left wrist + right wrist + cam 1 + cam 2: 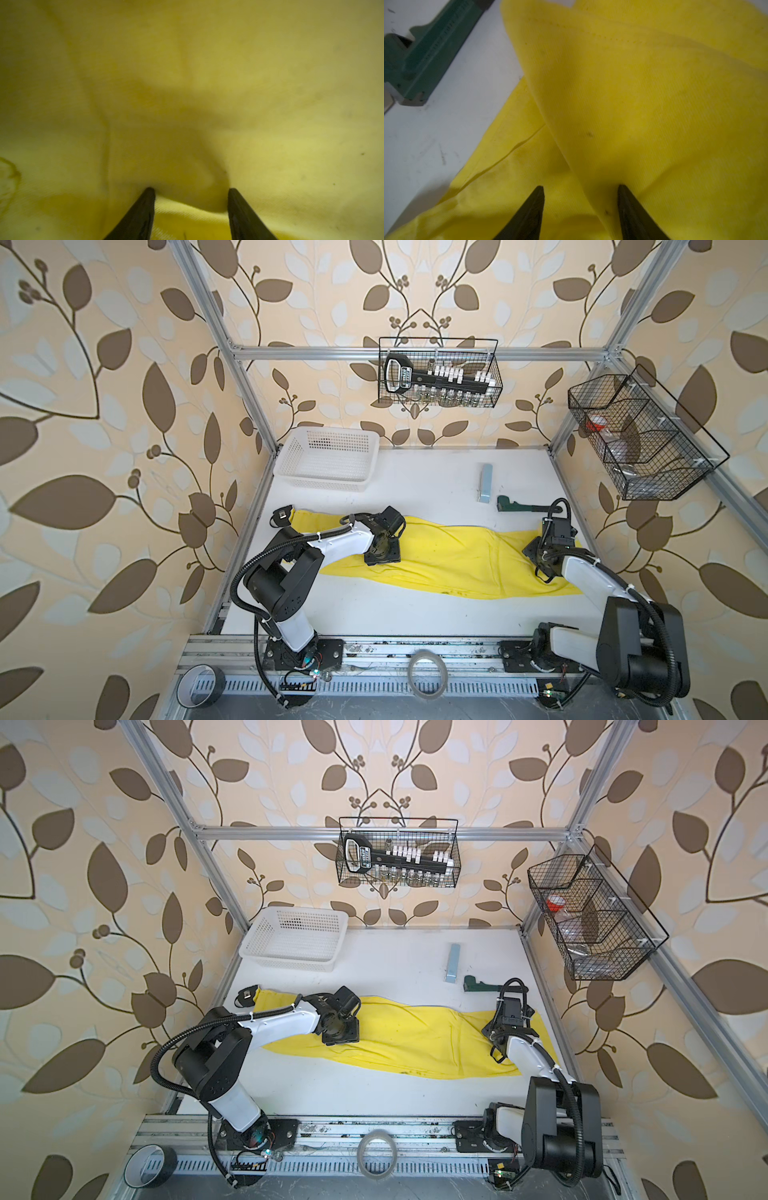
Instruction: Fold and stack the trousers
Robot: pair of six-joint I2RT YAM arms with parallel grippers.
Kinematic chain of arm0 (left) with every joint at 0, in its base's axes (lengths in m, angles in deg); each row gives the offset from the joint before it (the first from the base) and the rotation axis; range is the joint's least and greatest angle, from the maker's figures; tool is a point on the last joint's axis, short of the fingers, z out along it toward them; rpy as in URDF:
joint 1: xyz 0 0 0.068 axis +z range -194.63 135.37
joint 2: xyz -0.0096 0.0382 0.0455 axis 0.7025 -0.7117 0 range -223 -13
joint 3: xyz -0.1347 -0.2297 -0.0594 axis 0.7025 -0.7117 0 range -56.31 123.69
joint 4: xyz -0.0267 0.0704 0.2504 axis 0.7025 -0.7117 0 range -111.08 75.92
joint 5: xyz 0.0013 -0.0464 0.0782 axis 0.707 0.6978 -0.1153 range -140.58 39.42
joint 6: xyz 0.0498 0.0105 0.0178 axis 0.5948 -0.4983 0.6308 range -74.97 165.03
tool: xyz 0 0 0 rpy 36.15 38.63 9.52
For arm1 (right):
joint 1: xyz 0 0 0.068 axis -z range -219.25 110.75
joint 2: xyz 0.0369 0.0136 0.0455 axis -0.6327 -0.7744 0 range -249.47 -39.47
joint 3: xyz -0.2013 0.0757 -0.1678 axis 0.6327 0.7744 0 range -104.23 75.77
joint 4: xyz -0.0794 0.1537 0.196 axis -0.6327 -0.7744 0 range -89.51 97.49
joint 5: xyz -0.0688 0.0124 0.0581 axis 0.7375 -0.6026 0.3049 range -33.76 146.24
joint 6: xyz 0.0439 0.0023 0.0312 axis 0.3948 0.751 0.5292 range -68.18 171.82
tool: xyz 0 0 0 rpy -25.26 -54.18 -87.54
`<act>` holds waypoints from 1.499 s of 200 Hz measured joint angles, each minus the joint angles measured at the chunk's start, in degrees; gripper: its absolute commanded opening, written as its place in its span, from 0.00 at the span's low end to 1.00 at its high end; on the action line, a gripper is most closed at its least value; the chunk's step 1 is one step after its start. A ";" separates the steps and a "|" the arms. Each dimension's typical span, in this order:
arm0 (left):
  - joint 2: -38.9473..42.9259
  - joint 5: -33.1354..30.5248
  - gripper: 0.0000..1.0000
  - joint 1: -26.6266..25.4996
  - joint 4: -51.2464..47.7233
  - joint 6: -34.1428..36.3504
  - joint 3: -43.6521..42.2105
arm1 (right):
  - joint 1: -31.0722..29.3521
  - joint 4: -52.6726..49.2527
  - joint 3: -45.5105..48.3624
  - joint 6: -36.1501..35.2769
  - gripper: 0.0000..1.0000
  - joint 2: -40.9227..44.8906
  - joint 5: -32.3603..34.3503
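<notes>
White tabletop (415, 614): carries the work.

Bright yellow soft cotton trousers (453, 556): spread across the middle of the table, long axis left to right. The left end lies further back than the right end. At the right, one layer is lapped over another. In my judgement the garment has yet to be folded short.

White perforated plastic basket (328, 458): far left corner, apart from the cloth and beyond its left end.

My left gripper (190, 190) stands over the left-middle stretch of the trousers. My right gripper (580, 188) stands over the right end, near the dark green flat tool (425, 52), which lies on bare table just past the far edge of the cloth. Each arm is nearest its own end, with the length running between them.

Left jaws: spread. Both fingertips (149, 193) press onto the cloth, with a low ridge of fabric raised between them, not pinched.

Right jaws: spread likewise. The fingertips (623, 191) are at the cloth and the edge of the lapped layer passes between them, nothing clamped.
</notes>
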 measured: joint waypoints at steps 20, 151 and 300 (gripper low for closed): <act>0.96 -0.09 0.57 1.46 -0.02 0.02 -1.09 | 1.05 -1.27 -0.85 -1.40 0.62 -0.04 0.79; 1.84 0.31 0.72 4.79 -5.68 4.17 -0.39 | 11.34 -4.52 -10.36 -10.73 0.70 -9.16 4.52; -1.88 0.11 0.73 4.79 -8.85 6.05 2.89 | 10.49 -4.35 -14.25 -12.92 0.07 -9.77 12.31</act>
